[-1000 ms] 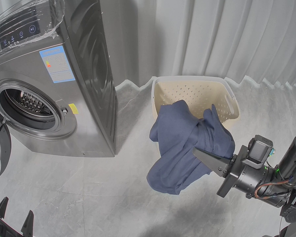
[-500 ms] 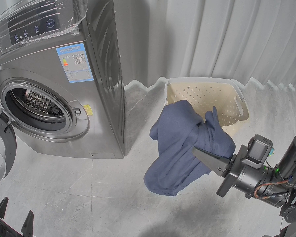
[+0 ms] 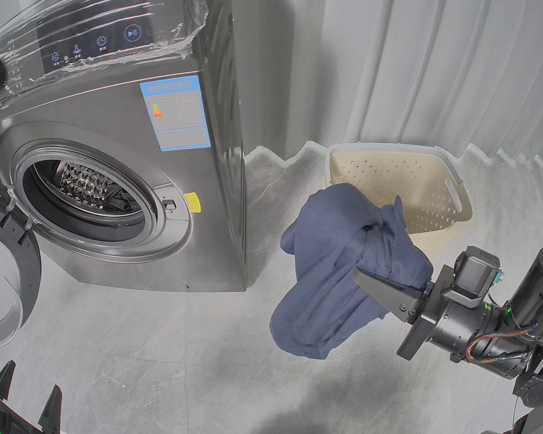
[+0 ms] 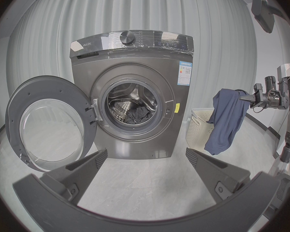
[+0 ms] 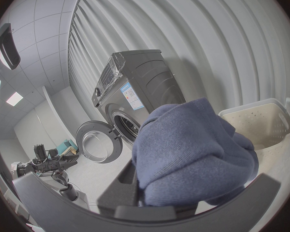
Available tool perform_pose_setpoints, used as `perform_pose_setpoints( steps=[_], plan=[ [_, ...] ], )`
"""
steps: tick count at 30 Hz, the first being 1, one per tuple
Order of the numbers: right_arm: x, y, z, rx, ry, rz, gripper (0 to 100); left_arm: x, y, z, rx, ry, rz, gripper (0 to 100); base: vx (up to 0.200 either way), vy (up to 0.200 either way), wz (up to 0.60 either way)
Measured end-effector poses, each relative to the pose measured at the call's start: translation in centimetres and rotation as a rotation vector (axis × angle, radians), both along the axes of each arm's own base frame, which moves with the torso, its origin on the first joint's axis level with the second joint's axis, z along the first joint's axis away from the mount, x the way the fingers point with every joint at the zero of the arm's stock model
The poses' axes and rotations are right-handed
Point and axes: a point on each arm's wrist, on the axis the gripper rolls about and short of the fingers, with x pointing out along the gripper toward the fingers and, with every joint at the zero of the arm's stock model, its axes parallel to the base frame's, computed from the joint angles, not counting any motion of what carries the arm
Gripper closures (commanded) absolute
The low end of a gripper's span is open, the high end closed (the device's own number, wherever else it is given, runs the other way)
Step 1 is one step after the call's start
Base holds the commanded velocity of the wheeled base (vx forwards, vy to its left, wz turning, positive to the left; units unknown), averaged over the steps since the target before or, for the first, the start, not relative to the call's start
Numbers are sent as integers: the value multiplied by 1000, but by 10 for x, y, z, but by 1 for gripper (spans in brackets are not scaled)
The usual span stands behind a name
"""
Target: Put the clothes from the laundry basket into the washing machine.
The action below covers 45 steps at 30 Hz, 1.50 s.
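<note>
Right hand (image 3: 380,281) clamped on the blue garment (image 3: 338,254) just beside the laundry basket (image 3: 392,149); left hand (image 4: 145,152) has its fingers spread apart

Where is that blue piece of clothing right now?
In the head view, the blue garment hangs from the right gripper, just on the near side of the cream laundry basket and right of the washing machine.
</note>
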Motion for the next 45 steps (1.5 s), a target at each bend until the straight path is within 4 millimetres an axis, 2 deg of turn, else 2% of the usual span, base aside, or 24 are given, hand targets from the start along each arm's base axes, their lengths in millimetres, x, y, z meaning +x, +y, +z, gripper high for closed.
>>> perform_pose_setpoints(
  steps=[4,15,25,45],
  plan=[
    [1,0,0,-1,0,-3,100,0,0,0,1,1,0,0,0,0,0],
    [3,0,1,4,-5,-12,100,0,0,0,1,1,0,0,-200,0,0],
    [3,0,1,4,-5,-12,100,0,0,0,1,1,0,0,0,0,0],
    [2,1,2,3,-7,-18,100,0,0,0,1,1,-4,0,0,200,0]
  ],
)
